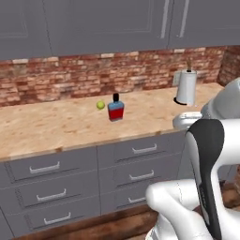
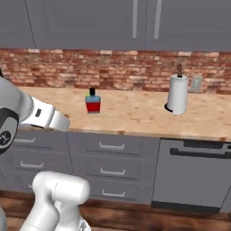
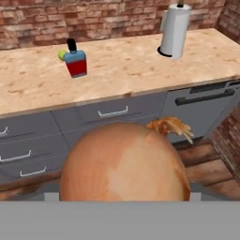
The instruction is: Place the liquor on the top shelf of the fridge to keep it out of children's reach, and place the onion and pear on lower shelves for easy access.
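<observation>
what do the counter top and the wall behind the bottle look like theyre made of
Counter top: looks like pale wood or laminate, matte, with mottled tan grain. Wall behind the liquor: looks like red-brown brick with pale mortar lines, rough, unglazed.

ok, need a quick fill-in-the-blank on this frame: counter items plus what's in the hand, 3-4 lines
1. The liquor stands upright on the ____ counter.
2. The small yellow-green ball beside the liquor is the ____.
3. Large at the bottom of the hand view, close in front of the hand, is the ____.
4. The paper towel roll stands near the ____ wall.

Missing words: wooden; pear; onion; brick
</observation>
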